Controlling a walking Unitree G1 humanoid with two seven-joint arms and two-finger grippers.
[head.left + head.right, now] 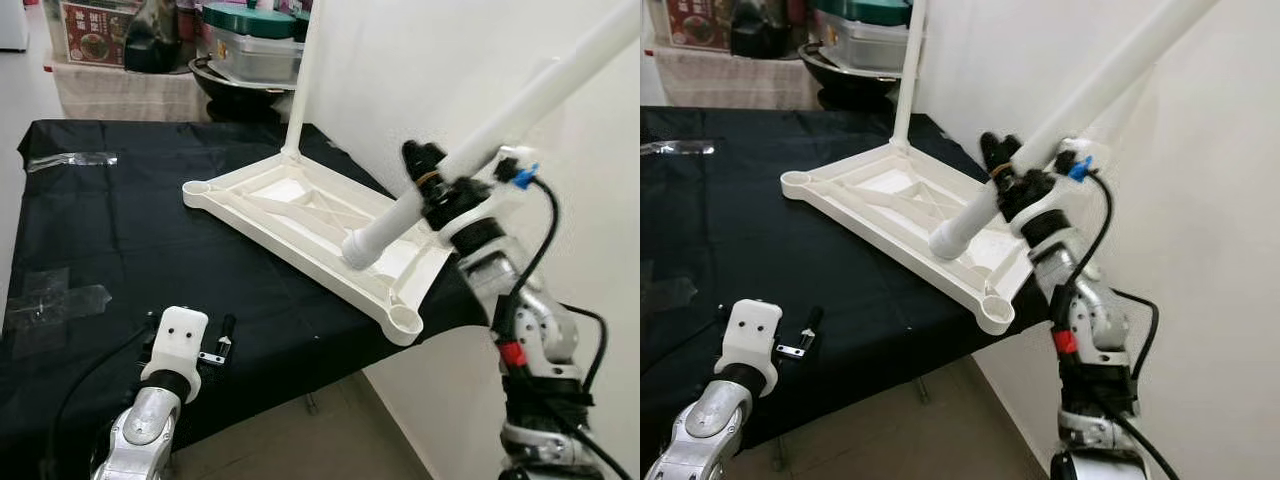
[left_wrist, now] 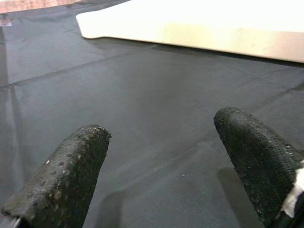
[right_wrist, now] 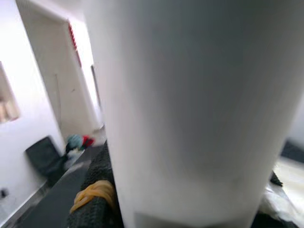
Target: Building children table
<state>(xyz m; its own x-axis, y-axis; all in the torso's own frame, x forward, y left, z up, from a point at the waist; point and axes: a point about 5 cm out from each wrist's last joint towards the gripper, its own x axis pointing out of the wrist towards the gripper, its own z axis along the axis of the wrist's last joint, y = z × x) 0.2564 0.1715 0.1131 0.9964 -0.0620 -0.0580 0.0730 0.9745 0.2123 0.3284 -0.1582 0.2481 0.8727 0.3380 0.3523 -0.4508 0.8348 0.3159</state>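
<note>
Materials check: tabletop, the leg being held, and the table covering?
Tabletop: looks like moulded white plastic, matte, with ribbed underside and corner sockets. Leg in the right gripper: smooth white tube, probably plastic. Black cover: thin, slightly glossy sheet with creases, likely plastic film or coated fabric.

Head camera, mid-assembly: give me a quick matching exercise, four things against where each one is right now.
Things:
1. white plastic tabletop
2. white tubular table leg
3. left gripper
4. second white leg

Places:
A. standing upright at the tabletop's far corner
B. hovering open over the black cloth
C. lying upside down on the cloth
D. clamped tilted in the right gripper

Pairs: 1-C, 2-D, 3-B, 4-A
</note>
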